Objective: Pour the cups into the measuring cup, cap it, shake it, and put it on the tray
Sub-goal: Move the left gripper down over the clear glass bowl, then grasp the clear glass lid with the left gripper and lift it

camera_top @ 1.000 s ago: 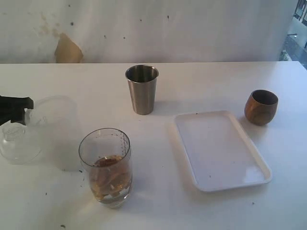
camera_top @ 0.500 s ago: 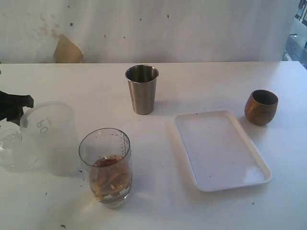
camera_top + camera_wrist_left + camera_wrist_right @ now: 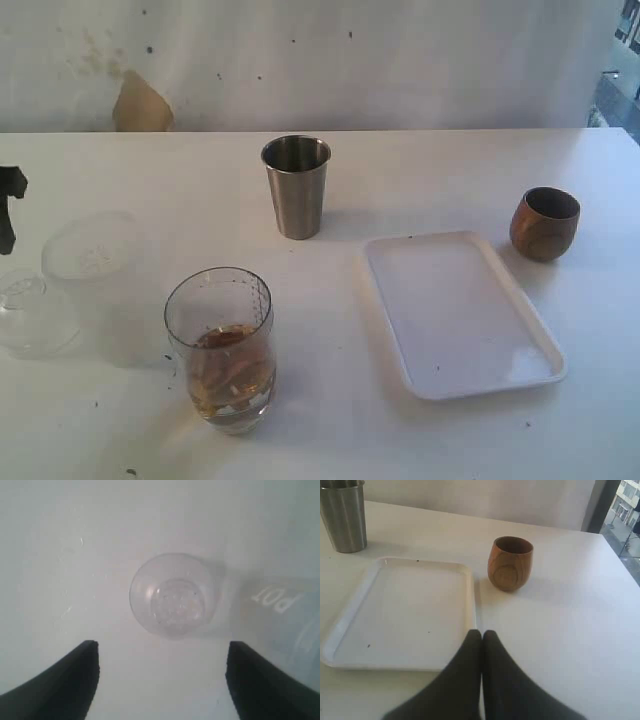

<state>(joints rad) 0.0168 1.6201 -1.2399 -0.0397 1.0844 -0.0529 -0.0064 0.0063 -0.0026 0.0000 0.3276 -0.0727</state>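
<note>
Cap (image 3: 172, 596) is seen lying on the desk (image 3: 75, 555) under the left hand (image 3: 162, 647), spread wide and empty, while the right hand (image 3: 481, 632) is pinched closed on nothing near the tray (image 3: 471, 595).

The white table (image 3: 420, 180) holds a steel tumbler (image 3: 296, 187), wooden cup (image 3: 544, 224), tray (image 3: 460, 312), measuring cup (image 3: 222, 348), cap (image 3: 30, 312) and frosted cup (image 3: 95, 265).

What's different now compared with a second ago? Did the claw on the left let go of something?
The left claw has pulled back toward the left edge of the exterior view and is open, pointing at the cap and holding nothing. It seems to have let go of the frosted cup, which looked tipped against it a second ago and now stands free. The measuring cup, steel tumbler, wooden cup and tray have not moved.
</note>
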